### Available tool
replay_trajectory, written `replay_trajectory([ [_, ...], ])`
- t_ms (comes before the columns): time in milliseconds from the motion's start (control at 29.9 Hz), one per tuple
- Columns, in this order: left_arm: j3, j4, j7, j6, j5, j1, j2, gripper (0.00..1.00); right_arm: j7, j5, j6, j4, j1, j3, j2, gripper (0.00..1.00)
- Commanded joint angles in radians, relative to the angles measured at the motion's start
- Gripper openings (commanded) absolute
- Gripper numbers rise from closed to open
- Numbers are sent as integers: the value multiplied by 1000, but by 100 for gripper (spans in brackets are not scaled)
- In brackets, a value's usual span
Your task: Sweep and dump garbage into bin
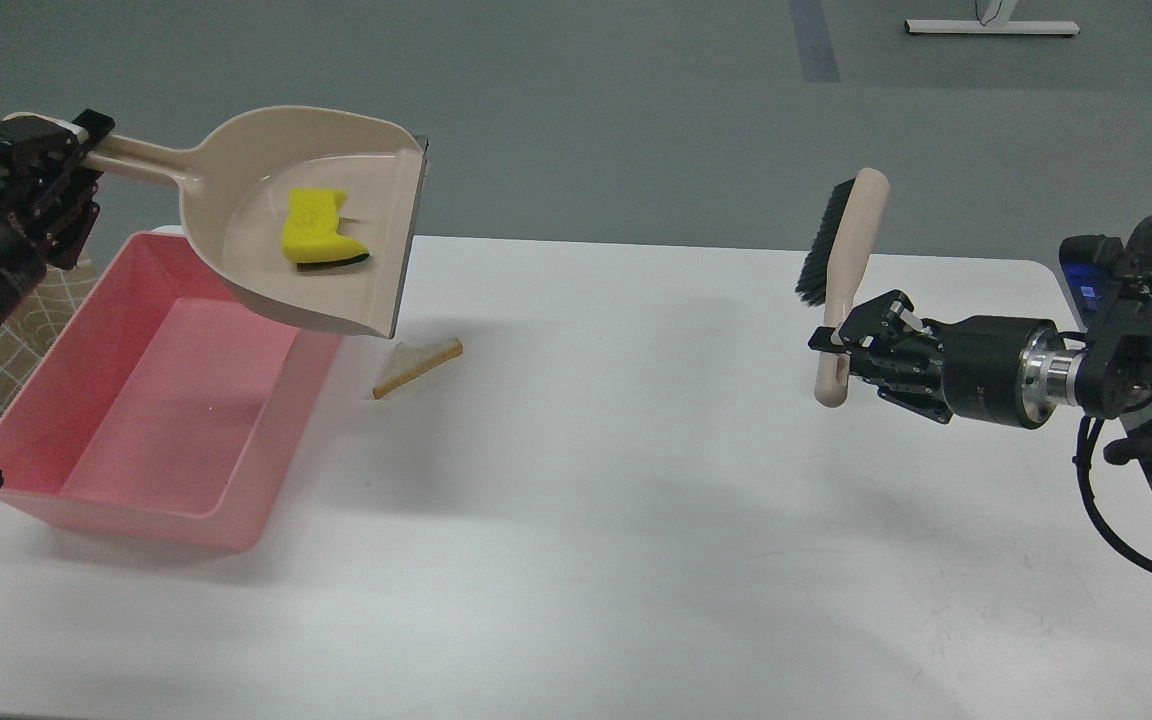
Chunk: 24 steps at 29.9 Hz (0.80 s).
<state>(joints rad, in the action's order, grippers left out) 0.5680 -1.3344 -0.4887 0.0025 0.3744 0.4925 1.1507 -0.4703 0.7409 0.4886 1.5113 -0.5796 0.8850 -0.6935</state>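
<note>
My left gripper [46, 150] is shut on the handle of the beige dustpan [256, 270], held in the air over the far right corner of the pink bin [66, 420]. The yellow sponge chunk [319, 229] lies in the pan. The bread slice [418, 364] lies on the white table just right of the bin, outside it. My right gripper [851, 345] is shut on the handle of a beige brush [841, 260] with black bristles, held upright above the table's right side.
The white table [636, 520] spans the view; its right edge is near my right arm. The bin stands at the table's left edge. Grey floor lies beyond the far edge, with a white stand base [991, 28] far off.
</note>
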Motion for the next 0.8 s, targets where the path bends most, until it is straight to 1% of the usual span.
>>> replay_trajectory([
  [0,0,0,0,5,1,1,-14,0,-1,0,0,1,3,-1,-1,0],
  [234,-2,0,0,10,14,12,-71,0,-2,0,0,3,4,-5,-12,0],
  [334,-2,0,0,25,17,17,-91,0,-2,0,0,4,6,-8,-23,0],
  [601,-5,0,0,34,81,23,-224,0,-4,1,0,9,15,-24,-64,0],
  [768,-17,0,0,60,109,21,-307,0,-4,1,0,10,26,-49,-100,0],
])
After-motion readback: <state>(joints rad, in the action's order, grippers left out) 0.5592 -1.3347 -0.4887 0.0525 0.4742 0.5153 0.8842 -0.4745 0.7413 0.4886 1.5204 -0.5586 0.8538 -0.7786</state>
